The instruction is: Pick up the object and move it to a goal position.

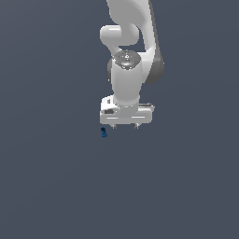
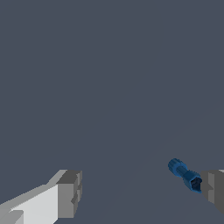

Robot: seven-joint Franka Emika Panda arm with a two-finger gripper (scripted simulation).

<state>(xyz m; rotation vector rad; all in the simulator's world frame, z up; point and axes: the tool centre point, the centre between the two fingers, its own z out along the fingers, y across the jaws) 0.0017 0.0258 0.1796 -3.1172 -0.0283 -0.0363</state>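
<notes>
My white arm comes down from the top of the exterior view and ends in a wrist pointing straight down, with the broad white hand block level beneath it. My gripper shows as two short dark fingertips poking out under that block, one toward the exterior view's left and one toward its right. My fingers are spread wide apart, with bare floor between them, and they are pinching nothing.

The object is a tiny dark-blue bolt, a short rod with wider blocky ends. In the exterior view it sits just beside and slightly lower than the fingertip on that view's left, outside the gap between the fingers. In the wrist view the bolt lies at a slant, with one blocky end very close to the inner face of one finger; I cannot tell whether it touches.

The floor is a flat, plain slate-grey surface that fills both views, with open room on every side of my hand.
</notes>
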